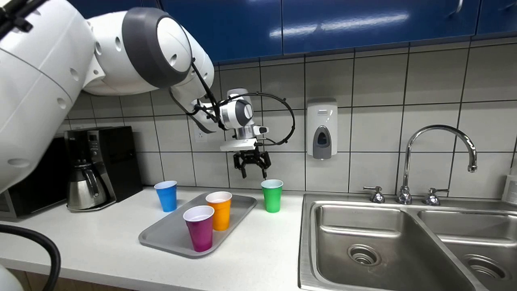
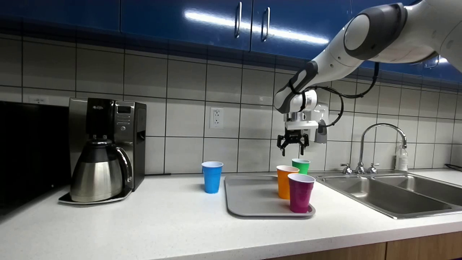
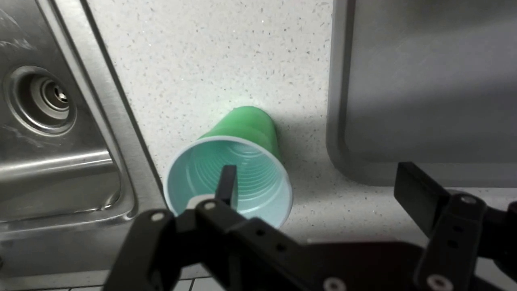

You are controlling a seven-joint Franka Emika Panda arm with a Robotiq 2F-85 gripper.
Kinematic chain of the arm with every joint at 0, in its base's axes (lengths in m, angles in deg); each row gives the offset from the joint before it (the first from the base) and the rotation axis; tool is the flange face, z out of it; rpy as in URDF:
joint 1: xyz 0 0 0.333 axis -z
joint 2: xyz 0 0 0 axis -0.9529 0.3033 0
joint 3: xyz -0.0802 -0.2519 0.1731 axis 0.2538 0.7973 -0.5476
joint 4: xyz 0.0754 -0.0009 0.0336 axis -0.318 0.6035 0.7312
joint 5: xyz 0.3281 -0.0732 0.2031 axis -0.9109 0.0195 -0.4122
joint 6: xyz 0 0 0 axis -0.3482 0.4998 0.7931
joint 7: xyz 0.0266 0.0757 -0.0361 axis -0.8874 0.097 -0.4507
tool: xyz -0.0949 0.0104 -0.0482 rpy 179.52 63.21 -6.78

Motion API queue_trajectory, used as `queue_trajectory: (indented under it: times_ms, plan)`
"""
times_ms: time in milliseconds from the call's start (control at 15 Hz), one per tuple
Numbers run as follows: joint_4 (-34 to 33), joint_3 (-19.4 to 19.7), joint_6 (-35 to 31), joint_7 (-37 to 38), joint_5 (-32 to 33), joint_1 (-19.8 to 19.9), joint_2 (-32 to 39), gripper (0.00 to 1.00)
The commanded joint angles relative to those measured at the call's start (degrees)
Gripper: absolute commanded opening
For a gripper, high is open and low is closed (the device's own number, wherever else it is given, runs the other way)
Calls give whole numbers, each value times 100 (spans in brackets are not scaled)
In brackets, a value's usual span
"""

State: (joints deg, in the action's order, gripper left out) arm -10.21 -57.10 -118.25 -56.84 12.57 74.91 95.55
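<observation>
My gripper point(image 1: 254, 176) hangs open above the counter, fingers pointing down, with nothing between them. Closest to it is an upright green cup point(image 1: 272, 196), between tray and sink. In the wrist view, one finger point(image 3: 227, 184) overlaps the mouth of the green cup point(image 3: 258, 127); the opposite finger point(image 3: 420, 196) overlaps the edge of the grey tray point(image 3: 338, 121). An orange cup point(image 2: 283, 184) and a purple cup point(image 2: 301, 195) stand upright on the tray point(image 2: 249, 196). A blue cup point(image 2: 212, 178) stands on the counter beside it. In an exterior view the orange and purple cups partly hide the green one.
A steel double sink point(image 1: 309, 242) with a curved faucet point(image 1: 438, 127) adjoins the counter point(image 2: 162, 224). The coffee maker point(image 2: 108, 151) stands at the opposite end. A soap dispenser point(image 1: 322, 128) is fixed to the tiled wall behind, below blue cabinets point(image 1: 379, 24).
</observation>
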Motion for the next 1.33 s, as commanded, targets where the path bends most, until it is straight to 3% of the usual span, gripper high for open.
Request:
queue_trajectory:
  times_ms: [0, 1267]
  plan:
    - [-617, -14, 223, -69, -178, 77, 375, 100]
    - [-1282, 4, 14, -104, -226, 185, 1060, 100]
